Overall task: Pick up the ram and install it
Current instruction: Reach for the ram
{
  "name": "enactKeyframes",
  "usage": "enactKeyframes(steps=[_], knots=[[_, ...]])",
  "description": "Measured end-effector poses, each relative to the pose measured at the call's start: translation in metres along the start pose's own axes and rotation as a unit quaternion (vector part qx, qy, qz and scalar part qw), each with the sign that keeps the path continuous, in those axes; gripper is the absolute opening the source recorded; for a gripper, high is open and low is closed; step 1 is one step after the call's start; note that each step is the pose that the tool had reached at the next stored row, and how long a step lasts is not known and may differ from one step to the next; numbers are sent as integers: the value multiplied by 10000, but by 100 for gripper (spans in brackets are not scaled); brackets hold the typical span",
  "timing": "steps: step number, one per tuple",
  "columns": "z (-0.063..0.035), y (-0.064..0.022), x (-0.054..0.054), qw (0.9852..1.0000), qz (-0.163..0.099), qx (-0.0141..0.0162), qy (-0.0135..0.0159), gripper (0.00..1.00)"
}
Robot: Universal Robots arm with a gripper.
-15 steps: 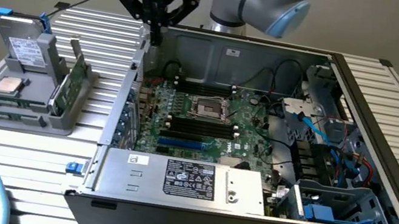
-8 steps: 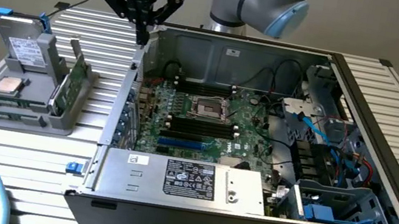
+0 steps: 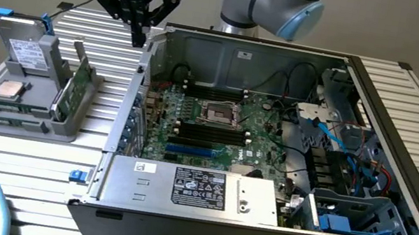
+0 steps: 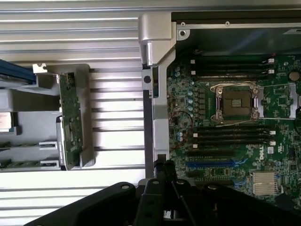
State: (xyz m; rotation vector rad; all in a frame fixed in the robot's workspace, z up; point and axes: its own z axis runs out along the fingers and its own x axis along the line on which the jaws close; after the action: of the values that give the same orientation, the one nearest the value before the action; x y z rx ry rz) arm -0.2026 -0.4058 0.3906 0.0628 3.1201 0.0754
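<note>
The ram [image 3: 77, 86] is a thin green stick standing on edge in a slot of the grey holder [image 3: 61, 127], at the exterior view's left beside the open computer case. The wrist view has the ram [image 4: 70, 121] in the same holder. My gripper [image 3: 138, 36] hangs above the case's left wall, to the right of the holder and well above the ram, shut with nothing between its fingers. In the wrist view, the gripper [image 4: 163, 170] sits over the case's edge. The green motherboard [image 3: 221, 126] lies inside the case, with black memory slots [image 4: 230, 136] either side of the processor socket [image 4: 236, 102].
The holder also carries a silver processor chip [image 3: 9, 89] and a drive [image 3: 27, 51] with a blue handle. Inside the case [image 3: 259, 226] are a power supply [image 3: 197, 189], cables and a blue drive cage [image 3: 352, 214]. The slatted table [image 3: 5, 152] surrounds everything.
</note>
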Motion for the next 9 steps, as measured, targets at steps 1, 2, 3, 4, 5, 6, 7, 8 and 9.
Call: enactKeyframes(steps=[1,2,3,4,5,6,7,8,9], knots=[[1,-8,22,10000,-11,0,1,11],[2,-16,45,10000,-22,0,1,11],[3,-23,66,10000,-31,-1,1,11],[3,-30,89,10000,-40,-1,2,11],[4,-36,112,10000,-48,-1,2,11],[4,-43,140,10000,-56,-1,3,11],[4,-49,168,10000,-62,-1,3,11],[4,-55,202,10000,-66,-1,3,11],[5,-61,240,10000,-70,-1,3,11]])
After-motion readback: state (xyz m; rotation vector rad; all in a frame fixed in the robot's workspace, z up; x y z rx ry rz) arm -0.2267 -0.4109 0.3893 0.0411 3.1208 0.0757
